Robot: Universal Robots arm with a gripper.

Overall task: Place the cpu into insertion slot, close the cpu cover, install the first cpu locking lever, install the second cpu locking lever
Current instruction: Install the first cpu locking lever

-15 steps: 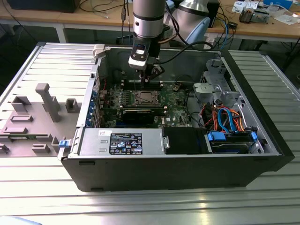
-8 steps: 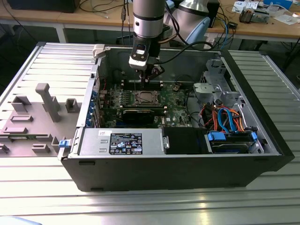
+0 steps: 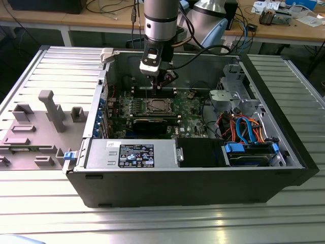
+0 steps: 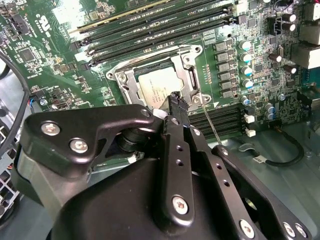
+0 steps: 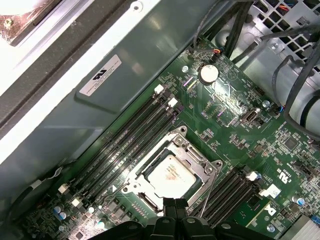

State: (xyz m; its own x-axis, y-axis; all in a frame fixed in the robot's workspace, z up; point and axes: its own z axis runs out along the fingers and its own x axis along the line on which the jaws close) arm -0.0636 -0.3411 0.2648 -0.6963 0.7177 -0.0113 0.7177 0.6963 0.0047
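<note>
1. Where the open computer case (image 3: 177, 185) lies on the ribbed metal table (image 3: 45, 213), the arm reaches down into it, and the gripper (image 3: 158, 80) hangs low over the green board (image 3: 193, 109).
2. In both wrist views the chip (image 5: 170, 175) sits flat in the socket (image 5: 180, 134), near the middle of the board.
3. The cover (image 5: 196, 159) lies down over the chip, whose silver-grey top shows through the cover's square window.
4. The gripper's fingers (image 5: 167, 204) are pressed together, with nothing visible between them.
5. In the second wrist view the fingertips are at the socket's edge, by one corner of the cover. Whether they touch it cannot be told.
6. A thin metal lever (image 4: 211, 125) slants out from that same corner, crossing over the black memory slots (image 4: 230, 117) rather than lying tucked along the socket's side.
7. More memory slots (image 5: 125, 145) run along the socket's other side, next to the case wall.
</note>
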